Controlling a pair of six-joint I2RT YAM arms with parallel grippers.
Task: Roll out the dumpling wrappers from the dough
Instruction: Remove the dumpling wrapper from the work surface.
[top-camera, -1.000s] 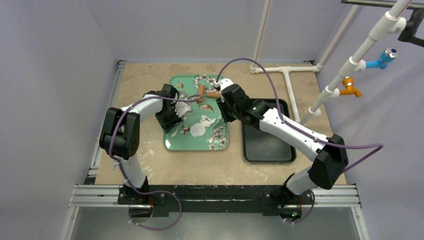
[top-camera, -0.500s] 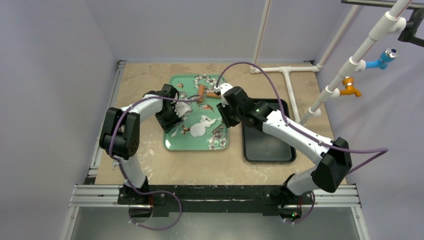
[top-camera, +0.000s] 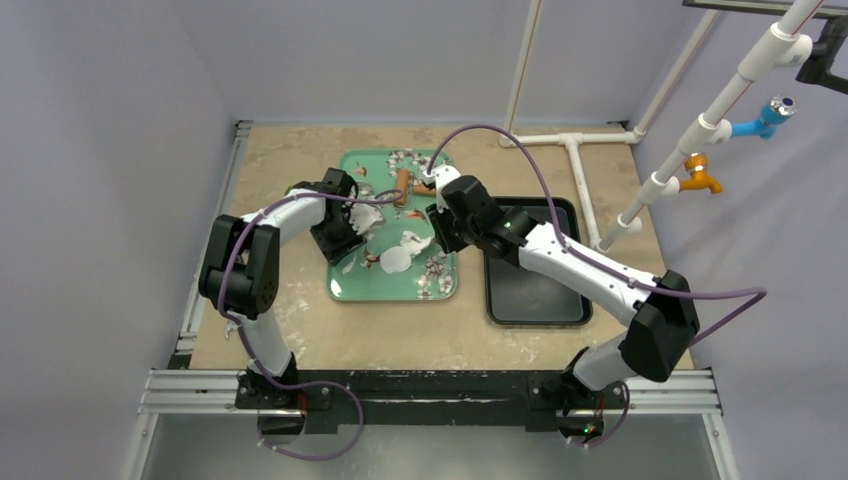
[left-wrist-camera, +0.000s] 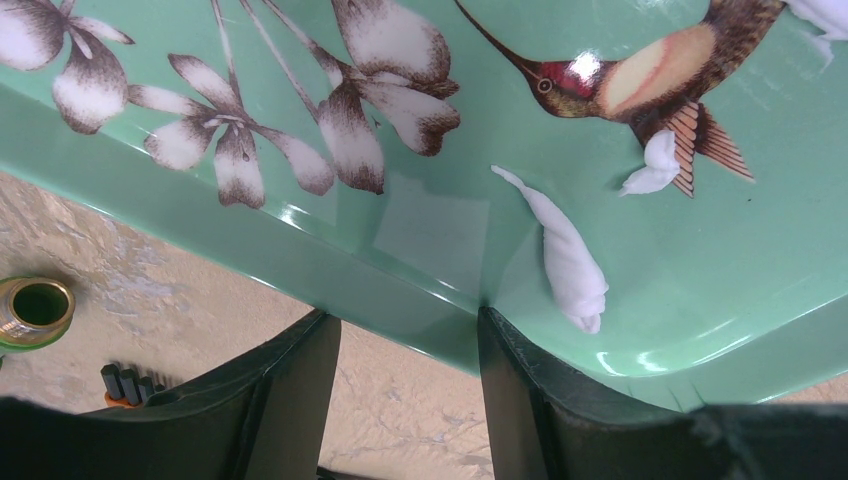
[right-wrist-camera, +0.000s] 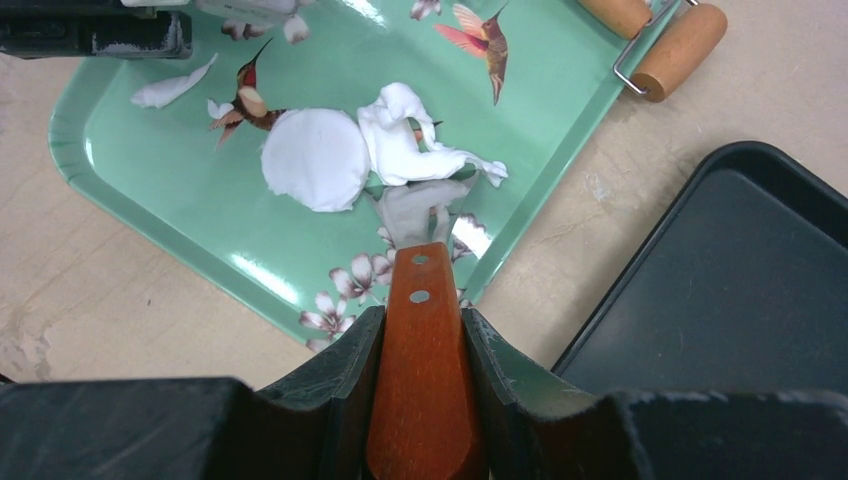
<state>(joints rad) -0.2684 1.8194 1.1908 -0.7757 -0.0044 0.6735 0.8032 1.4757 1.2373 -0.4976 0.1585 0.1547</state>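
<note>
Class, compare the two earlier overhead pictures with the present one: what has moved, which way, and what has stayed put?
The right pincer, shut on the wooden-handled scraper, has slid slightly left, further over the green tray. Nothing was taken up or let go. The left pincer, the round wrapper, the rolling pin and the black tray stayed put.

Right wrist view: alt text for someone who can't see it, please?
The right gripper clamps a wooden-handled scraper, its metal blade meeting ragged dough beside a round wrapper on a green tray. A black tray lies to the right.
</note>
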